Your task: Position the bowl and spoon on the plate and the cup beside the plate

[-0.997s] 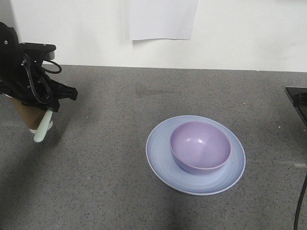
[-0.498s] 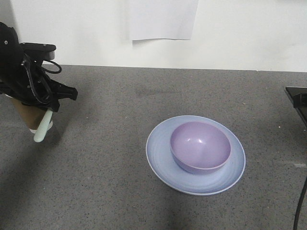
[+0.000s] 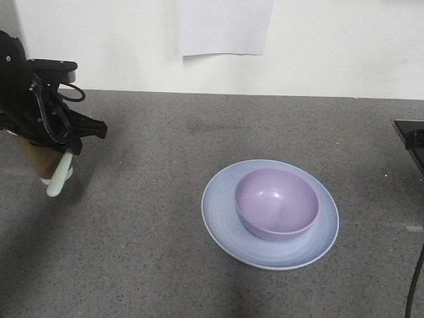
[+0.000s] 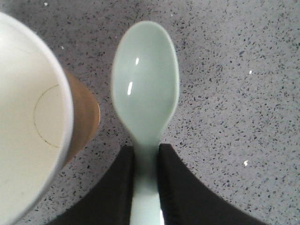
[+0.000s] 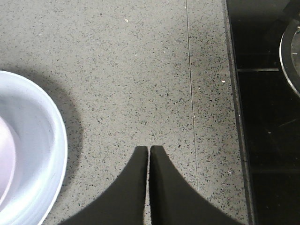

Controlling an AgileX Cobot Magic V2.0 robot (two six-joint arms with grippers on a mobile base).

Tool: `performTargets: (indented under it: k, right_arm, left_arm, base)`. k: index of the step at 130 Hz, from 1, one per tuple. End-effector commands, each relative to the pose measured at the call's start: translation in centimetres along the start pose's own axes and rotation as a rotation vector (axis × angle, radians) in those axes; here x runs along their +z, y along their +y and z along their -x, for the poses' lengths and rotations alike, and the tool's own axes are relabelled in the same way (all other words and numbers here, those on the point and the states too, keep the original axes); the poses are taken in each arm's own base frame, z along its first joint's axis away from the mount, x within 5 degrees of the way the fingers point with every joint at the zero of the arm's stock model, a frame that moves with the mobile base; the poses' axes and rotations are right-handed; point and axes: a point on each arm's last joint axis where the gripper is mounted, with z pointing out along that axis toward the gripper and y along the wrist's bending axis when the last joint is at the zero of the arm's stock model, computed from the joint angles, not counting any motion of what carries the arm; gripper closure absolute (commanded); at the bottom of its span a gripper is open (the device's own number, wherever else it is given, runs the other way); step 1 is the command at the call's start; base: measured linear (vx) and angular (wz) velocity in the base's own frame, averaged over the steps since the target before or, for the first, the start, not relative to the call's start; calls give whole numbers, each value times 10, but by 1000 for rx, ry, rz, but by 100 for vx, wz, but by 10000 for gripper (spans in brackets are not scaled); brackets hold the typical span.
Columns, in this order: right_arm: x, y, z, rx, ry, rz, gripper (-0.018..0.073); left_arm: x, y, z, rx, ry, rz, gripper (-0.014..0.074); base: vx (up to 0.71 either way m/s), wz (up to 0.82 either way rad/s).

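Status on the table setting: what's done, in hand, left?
Done: the small lavender plastic bowl sits on the round pale blue plate. In hand: the left gripper is shut on the mint-green plastic spoon, beside the brown paper cup, well away from the plate. Left: spoon onto the plate, cup moved beside it. The right gripper is shut, empty.

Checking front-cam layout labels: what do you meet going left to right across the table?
Left gripper holding the spoon → plate carrying the bowl → black panel at the edge. Cup skipped: it overlaps the gripper.
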Motion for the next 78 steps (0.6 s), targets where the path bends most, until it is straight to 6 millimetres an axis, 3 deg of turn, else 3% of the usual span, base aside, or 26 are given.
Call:
performTargets:
  k: [1,78]
  right_arm:
    - [-14,-1,9,-8,-97,-1,560]
    - [-14,-1,9,-8,-96,-1,560]
  left_arm:
    - [-27,-3,6,4,-109,-11,603]
    - [-33,-3,7,5,-141,-13,604]
  base:
    - [0,0]
    - [0,0]
